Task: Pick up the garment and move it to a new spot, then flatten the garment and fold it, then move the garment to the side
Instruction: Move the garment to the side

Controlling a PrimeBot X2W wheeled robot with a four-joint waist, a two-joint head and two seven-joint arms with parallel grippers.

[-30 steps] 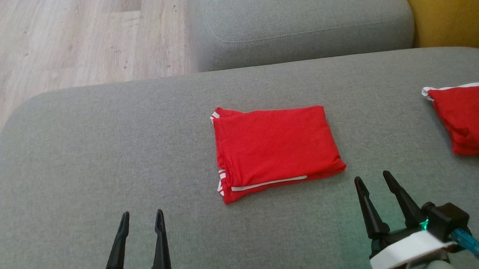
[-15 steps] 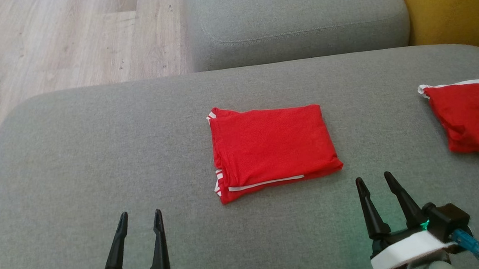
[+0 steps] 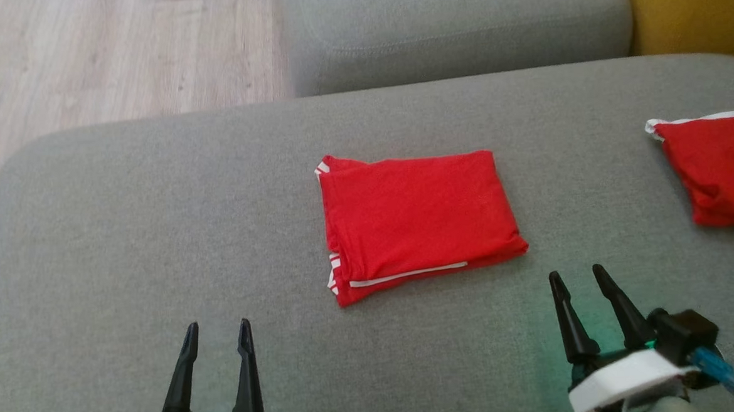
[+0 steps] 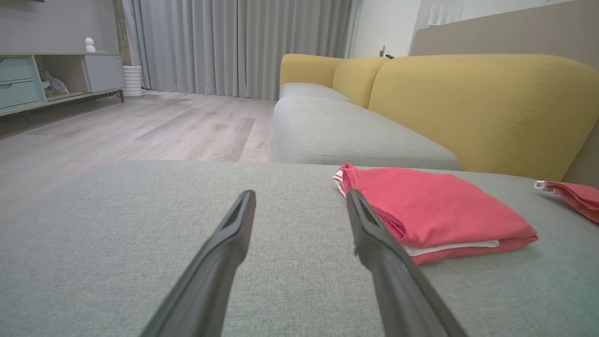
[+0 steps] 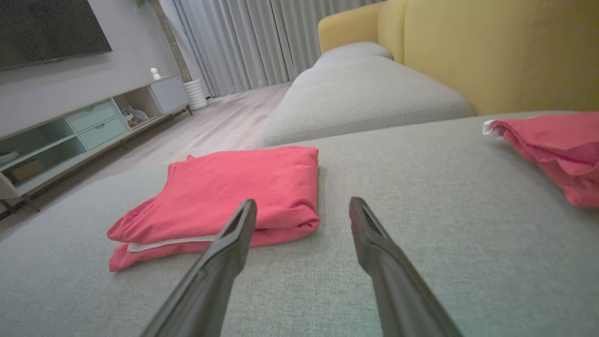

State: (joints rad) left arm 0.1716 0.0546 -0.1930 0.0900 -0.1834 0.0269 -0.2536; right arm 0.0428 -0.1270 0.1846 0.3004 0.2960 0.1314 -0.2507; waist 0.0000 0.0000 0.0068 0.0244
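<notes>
Two pincers, both spread wide and empty, hover low over the near edge of the grey seat cushion (image 3: 124,244), fingers pointing toward its far edge. The left pincer (image 3: 217,327) sits by the near-left part, arm straight ahead and level. The right pincer (image 3: 576,272) sits by the near-right part, wrist canted so the fingers lean a bit left toward the cloth. The red garment (image 3: 415,219) lies folded into a flat rectangle around the middle of the cushion, touching neither pincer. Its long axis runs left to right, roughly parallel to the near edge and slightly skewed, with the white trim strip along its near side. Key relation: the garment is ahead of and between the two pincers. Its near-right corner is just beside the right fingertips, while the near-left corner is well apart from the left ones, so the right arm is nearer. In the right wrist view the garment (image 5: 234,187) is ahead-left of the fingers. In the left wrist view it is ahead-right. A second red garment (image 3: 720,172) lies at the right edge of the cushion. Judgement: the fold looks done, and the move to the side is what's left. That likely calls for a grasp along the near edge, right pincer first.
</notes>
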